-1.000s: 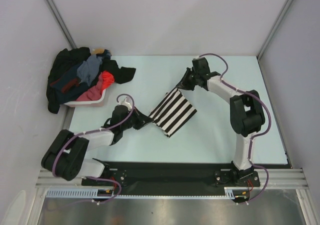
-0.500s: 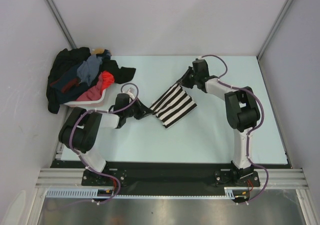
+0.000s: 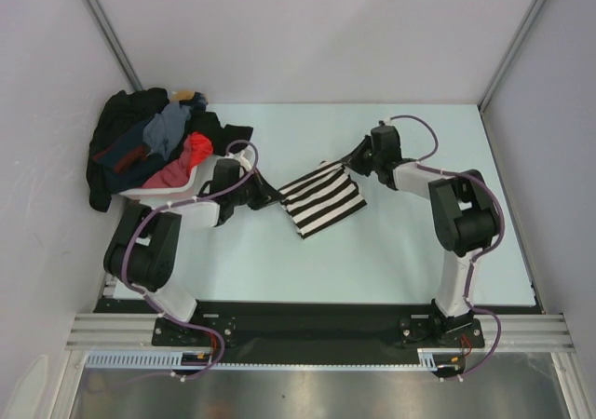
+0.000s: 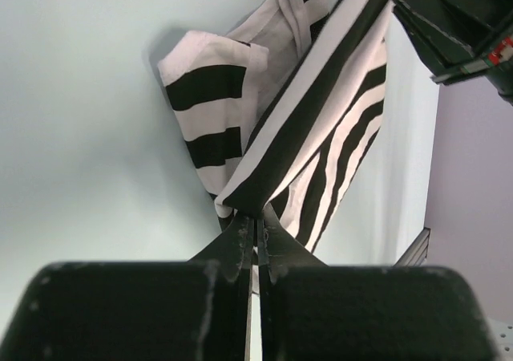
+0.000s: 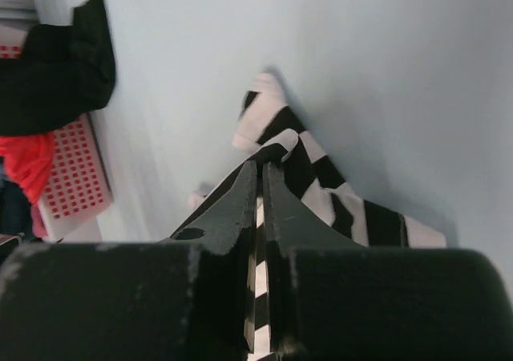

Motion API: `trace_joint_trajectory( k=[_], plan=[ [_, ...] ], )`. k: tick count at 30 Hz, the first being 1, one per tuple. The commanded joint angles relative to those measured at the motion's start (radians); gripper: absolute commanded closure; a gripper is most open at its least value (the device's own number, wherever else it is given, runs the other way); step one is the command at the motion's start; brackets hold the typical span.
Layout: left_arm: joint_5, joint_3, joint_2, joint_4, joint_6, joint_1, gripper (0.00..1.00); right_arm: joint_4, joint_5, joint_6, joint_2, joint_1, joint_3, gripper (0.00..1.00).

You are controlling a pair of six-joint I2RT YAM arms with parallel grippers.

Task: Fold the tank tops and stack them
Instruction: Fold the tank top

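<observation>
Striped top (image 3: 323,200), gripped twice
Left pincer (image 3: 271,198) clamps its 9 o'clock corner; right pincer (image 3: 347,165) clamps its 1 o'clock corner.

Pale pink basket (image 3: 173,192) at far-left corner of light blue table (image 3: 410,251); grey walls (image 3: 279,28) around.

striped top (image 3: 321,198) rotated, shifted slightly farther
</observation>
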Motion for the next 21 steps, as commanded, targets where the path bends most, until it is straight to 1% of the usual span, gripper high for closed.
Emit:
trace_joint_trajectory(
  k=[1,7,14,17,21],
  plan=[
    [0.000,0.047,-0.066,-0.062,0.067,0.012,0.99,0.124,0.071,-0.015,-0.141,-0.021,-0.025,1.00],
    [0.029,0.074,-0.091,-0.071,0.050,0.011,0.99,0.144,0.070,-0.018,-0.192,-0.033,-0.068,1.00],
    [0.045,0.156,-0.030,-0.104,0.070,0.011,0.99,0.174,0.096,-0.018,-0.207,-0.036,-0.076,1.00],
    [0.013,0.211,0.009,-0.137,0.090,0.012,0.99,0.195,0.086,-0.014,-0.177,-0.044,-0.056,1.00],
    [0.013,0.284,0.099,-0.142,0.087,0.026,0.98,0.181,0.077,-0.026,-0.082,-0.046,0.045,1.00]
  ],
)
